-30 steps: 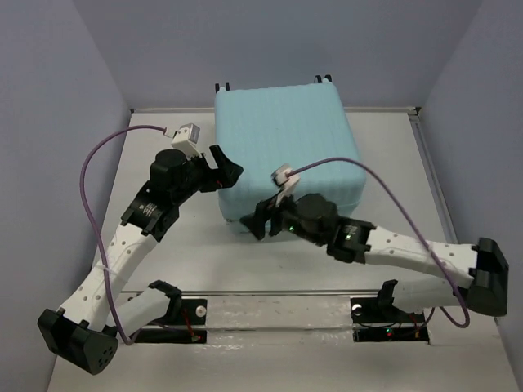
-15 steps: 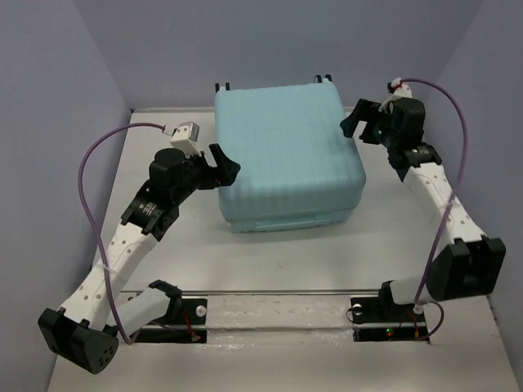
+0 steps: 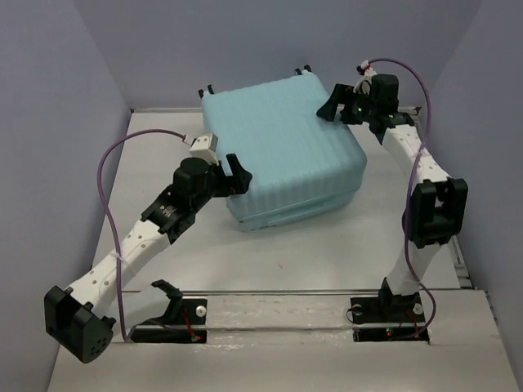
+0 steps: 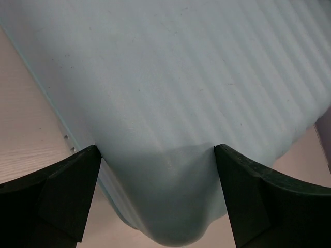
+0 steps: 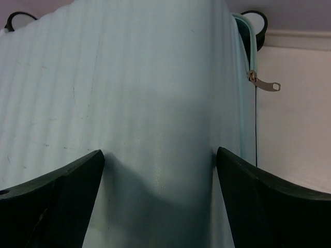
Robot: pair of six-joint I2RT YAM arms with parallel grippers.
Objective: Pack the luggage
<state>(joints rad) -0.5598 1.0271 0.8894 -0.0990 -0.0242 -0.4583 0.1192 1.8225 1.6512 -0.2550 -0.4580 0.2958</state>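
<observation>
Mint-blue shell: the luggage [image 3: 282, 155] lies closed and flat, skewed, by the worktop's [image 3: 327, 253] far edge.
Left jaws: spread, straddling the case corner facing the worktop's left edge.
Right jaws: spread, straddling the case corner facing the worktop's far-right corner, beside the zipper pull [image 5: 265, 83].
Step, likely: turning the case.
Advice: press both corners evenly and slowly, so the slick shell pivots rather than skids.

The left arm [image 3: 131, 245] and right arm [image 3: 425, 167] were built of white links joined by black housings. Purple cables [image 3: 101, 171] were looped from both wrists. A pale grey camera box [image 3: 203, 147] was fitted left of centre. The left gripper [image 3: 242, 177] and right gripper [image 3: 330, 106] were black, with wedge-shaped fingers [image 4: 57, 191]. A green light [image 3: 357, 104] was lit at upper right.
</observation>
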